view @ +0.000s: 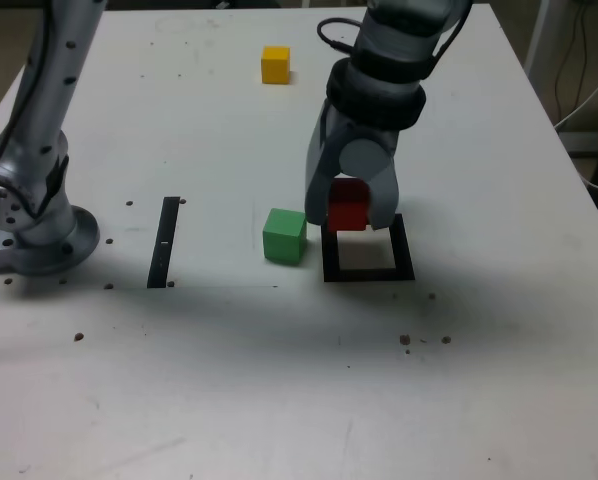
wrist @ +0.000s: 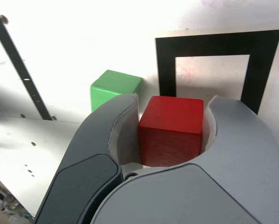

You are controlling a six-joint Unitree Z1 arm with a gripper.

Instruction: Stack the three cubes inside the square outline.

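Note:
My gripper (view: 347,215) is shut on the red cube (view: 347,206), which hangs just above the far edge of the square outline (view: 369,272). The wrist view shows the red cube (wrist: 172,128) clamped between both fingers (wrist: 123,123) of the gripper (wrist: 173,122), with the square outline (wrist: 216,44) beyond it. The green cube (view: 284,236) rests on the table just off the outline's side toward the exterior view's left; in the wrist view the green cube (wrist: 115,87) is beside the gripper. The yellow cube (view: 275,64) sits far back on the table.
A thin black strip (view: 164,241) lies on the table (view: 279,380) toward the exterior view's left, and the strip (wrist: 19,65) also shows in the wrist view. The arm's base (view: 34,235) stands at the left edge. Small dark specks dot the tabletop.

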